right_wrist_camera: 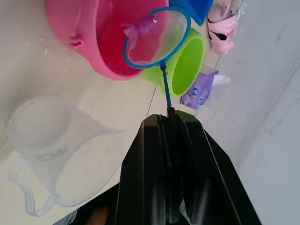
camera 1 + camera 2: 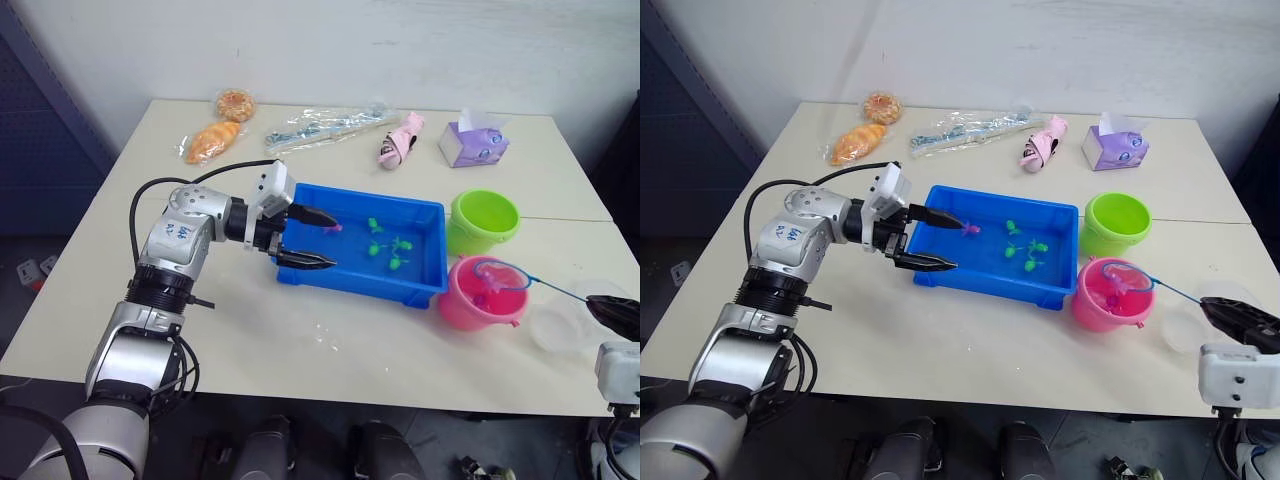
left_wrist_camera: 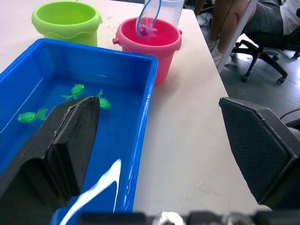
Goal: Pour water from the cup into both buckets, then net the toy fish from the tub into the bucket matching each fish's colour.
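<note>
Pink bucket under netted pink fish; tub holds green fish.

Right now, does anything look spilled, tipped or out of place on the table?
Nothing tipped. Small water droplets dot the table in front of the blue tub. The pink bucket and green bucket stand upright.

No legible text or labels except a handwritten label on the left arm.

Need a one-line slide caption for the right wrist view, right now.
Right gripper holds the net, a pink fish in its mesh, over the pink bucket; clear cup alongside.
</note>
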`<state>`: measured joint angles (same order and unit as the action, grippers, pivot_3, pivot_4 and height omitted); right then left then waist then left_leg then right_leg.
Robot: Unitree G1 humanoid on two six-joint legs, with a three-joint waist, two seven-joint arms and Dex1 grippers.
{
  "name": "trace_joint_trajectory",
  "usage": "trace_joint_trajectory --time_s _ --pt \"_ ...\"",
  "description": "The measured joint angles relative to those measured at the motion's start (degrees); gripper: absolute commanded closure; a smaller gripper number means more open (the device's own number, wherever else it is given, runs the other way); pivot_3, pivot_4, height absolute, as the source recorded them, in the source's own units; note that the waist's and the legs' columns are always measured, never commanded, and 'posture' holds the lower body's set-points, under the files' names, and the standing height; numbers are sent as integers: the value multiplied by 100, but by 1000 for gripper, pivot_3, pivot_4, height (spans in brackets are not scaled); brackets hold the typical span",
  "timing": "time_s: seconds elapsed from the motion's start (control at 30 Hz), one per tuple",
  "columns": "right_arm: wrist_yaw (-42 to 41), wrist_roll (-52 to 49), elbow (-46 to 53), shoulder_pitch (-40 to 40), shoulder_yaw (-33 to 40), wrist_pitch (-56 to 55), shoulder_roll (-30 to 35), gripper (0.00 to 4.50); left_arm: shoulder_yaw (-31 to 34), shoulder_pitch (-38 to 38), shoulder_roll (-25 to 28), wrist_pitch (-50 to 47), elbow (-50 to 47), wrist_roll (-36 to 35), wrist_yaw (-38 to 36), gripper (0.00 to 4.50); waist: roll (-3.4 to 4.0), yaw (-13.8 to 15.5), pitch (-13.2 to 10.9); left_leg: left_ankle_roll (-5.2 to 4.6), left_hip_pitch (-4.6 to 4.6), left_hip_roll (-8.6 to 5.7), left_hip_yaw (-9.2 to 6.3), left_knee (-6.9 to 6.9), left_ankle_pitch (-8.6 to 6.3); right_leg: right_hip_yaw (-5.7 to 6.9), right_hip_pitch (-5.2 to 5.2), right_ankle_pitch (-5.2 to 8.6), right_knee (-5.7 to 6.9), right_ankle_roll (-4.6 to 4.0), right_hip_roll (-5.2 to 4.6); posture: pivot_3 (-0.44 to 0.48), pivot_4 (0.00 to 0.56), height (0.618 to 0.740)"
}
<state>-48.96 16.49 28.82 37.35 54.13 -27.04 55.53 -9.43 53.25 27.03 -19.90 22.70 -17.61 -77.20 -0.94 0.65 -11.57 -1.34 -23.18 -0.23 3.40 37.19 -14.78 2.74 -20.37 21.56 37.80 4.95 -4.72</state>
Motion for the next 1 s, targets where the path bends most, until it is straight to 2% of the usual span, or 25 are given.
trace_joint_trajectory --time_s 0.2,0.37,0.43,0.53,0.57,0.63,0.7,0.83,1.0 --pt "63 156 -130 -710 -6 223 53 4500 -5 35 -106 91 74 10 8 126 0 -39 0 2 1 1 -1 9 1 1 1 0 6 0 0 0 150 739" --pt "-66 -344 95 -1038 -186 872 -107 4500 -4 80 -104 184 237 86 4 126 0 -64 0 5 1 3 -1 4 1 1 -1 0 6 -1 3 0 150 739" --pt "-60 -1085 355 -1454 -410 1863 -253 4500 -3 86 -42 207 321 135 9 126 -1 -85 0 5 2 8 -2 10 1 2 0 -1 10 -2 4 0 150 739" --pt "138 -2432 891 -2290 -1170 3857 -362 4500 17 110 80 259 515 236 75 126 2 -105 1 8 6 13 -6 14 3 3 0 -1 19 -4 4 0 150 739" --pt "296 -3020 1018 -2780 -1636 4786 -387 4500 49 78 185 290 567 284 153 126 0 -127 1 9 7 19 -10 16 4 3 0 -4 19 -9 5 0 150 739" --pt "573 -3716 1145 -3404 -2240 5866 -522 4500 98 -1 311 306 586 339 269 126 -1 -138 1 10 4 20 -13 14 4 7 -1 -4 16 -11 4 0 150 739" --pt "991 -4345 1104 -4312 -3062 6993 -947 4500 260 -271 521 222 426 343 432 126 0 -186 1 11 -1 20 -18 10 4 10 -8 -3 16 -14 3 0 150 739" --pt "1438 -4819 576 -5374 -4143 8207 -1418 4500 505 -889 891 -191 -264 316 737 126 3 -187 -1 7 -15 12 -23 3 2 11 -19 -3 18 -14 -3 0 150 739" --pt "1458 -5369 -231 -5929 -4480 9273 -1633 4500 898 -1343 1273 -834 -1215 120 1070 126 3 -74 0 -12 -16 -1 -24 9 -9 13 -13 -3 15 -14 -21 0 150 739"
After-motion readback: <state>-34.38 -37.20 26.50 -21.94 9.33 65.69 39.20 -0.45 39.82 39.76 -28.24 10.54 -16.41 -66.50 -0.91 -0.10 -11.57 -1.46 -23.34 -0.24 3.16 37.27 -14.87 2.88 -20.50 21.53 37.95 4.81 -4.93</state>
